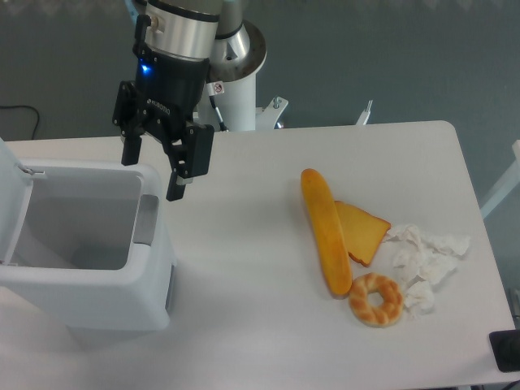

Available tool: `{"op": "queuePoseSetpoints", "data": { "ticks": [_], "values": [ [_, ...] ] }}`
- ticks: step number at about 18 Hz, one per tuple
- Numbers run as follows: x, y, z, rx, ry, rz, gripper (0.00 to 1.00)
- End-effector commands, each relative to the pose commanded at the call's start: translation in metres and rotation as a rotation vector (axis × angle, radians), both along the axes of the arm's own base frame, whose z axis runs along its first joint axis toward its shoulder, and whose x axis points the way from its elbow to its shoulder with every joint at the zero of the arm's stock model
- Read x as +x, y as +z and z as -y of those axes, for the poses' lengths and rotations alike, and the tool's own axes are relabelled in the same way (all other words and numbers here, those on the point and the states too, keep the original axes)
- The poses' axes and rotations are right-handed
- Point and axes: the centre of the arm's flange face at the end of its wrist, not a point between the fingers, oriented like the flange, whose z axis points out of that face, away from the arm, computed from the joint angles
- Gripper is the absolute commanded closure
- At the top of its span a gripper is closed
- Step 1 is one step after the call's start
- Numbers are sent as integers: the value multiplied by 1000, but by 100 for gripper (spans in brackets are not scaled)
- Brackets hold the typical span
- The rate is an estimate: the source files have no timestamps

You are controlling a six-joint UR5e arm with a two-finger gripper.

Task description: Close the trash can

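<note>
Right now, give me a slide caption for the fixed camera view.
Open claw hovers over the back right corner of the open trash can; bread and tissue lie to the right.

The arm reaches down from the far left, its black gripper (153,172) pointing downward with both fingers spread apart, nothing held between them.

Trash can (89,296): smooth white plastic, grey inner walls. Hand (152,175): matt black housing below a brushed-metal wrist. Surface (260,325): smooth, matt white. Right of the trash can: crumpled white paper tissue (429,258); glossy baguette (326,231).
</note>
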Motion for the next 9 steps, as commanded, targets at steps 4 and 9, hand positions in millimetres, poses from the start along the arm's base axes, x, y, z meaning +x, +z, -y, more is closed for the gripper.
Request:
{"op": "queuePoseSetpoints", "data": {
  "ticks": [4, 9],
  "values": [
    [0, 0, 1, -4, 7, 2, 0],
    [1, 2, 0, 2, 12, 0, 0]
  ]
}}
